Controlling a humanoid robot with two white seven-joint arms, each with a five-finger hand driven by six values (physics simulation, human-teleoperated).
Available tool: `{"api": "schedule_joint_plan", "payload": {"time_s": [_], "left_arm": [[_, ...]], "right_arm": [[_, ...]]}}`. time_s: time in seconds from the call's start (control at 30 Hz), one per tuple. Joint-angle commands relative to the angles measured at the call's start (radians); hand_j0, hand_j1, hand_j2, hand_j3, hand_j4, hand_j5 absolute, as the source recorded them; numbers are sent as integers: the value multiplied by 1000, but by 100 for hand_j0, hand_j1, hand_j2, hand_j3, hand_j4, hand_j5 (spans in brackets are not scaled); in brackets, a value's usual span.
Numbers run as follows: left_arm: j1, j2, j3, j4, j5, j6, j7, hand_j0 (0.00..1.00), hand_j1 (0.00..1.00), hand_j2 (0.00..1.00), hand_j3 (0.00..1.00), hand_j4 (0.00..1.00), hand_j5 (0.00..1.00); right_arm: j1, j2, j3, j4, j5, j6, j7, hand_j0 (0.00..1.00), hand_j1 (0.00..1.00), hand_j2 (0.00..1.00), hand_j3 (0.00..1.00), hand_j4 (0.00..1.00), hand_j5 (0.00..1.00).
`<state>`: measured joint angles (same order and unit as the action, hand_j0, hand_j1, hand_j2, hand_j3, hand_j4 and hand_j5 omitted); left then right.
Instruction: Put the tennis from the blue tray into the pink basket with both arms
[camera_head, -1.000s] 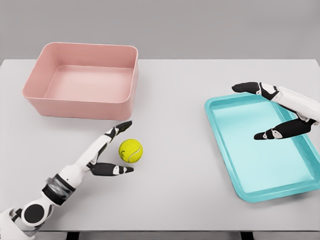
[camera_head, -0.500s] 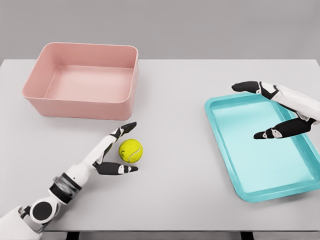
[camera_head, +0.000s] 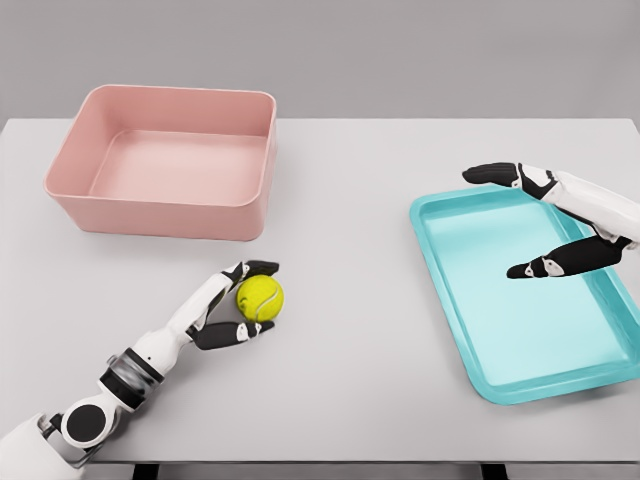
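The tennis ball (camera_head: 260, 298) sits on the grey table (camera_head: 350, 200), at about five o'clock from the pink basket (camera_head: 165, 160) and well apart from the blue tray (camera_head: 525, 295) at its three o'clock. The left hand (camera_head: 225, 305) has its fingers (camera_head: 258, 268) curled over the ball's top and its thumb below; they seem to touch it, though a firm grip is hard to judge. The right hand (camera_head: 560, 225) hovers over the tray, fingers spread wide apart, holding nothing.
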<state>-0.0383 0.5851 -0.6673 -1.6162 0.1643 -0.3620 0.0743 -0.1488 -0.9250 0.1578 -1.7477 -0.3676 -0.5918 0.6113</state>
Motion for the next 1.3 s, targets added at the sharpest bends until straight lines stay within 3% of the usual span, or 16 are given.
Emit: {"api": "schedule_joint_plan", "payload": {"time_s": [0.0,0.3,0.53,0.73,1.27], "left_arm": [[0,1,0,-1,3,0,1,64,64,64,64,64,64],[-2,7,5,-14,1,-11,1,58,58,58,58,58,58],[-3,13,18,-103,9,-14,-2,58,58,58,58,58,58],[-6,13,29,-134,12,-17,-2,58,58,58,58,58,58],[-120,2,63,-146,12,-150,-2,55,55,55,55,55,55]], "right_arm": [[0,-2,0,1,-8,4,0,100,100,100,100,100,100],[-2,-2,-1,-4,-11,29,0,100,100,100,100,100,100],[-6,-2,-3,-4,-10,32,0,100,100,100,100,100,100],[-9,-2,-1,-4,-10,32,0,100,100,100,100,100,100],[-8,-12,-1,-3,-10,32,0,100,100,100,100,100,100]]}}
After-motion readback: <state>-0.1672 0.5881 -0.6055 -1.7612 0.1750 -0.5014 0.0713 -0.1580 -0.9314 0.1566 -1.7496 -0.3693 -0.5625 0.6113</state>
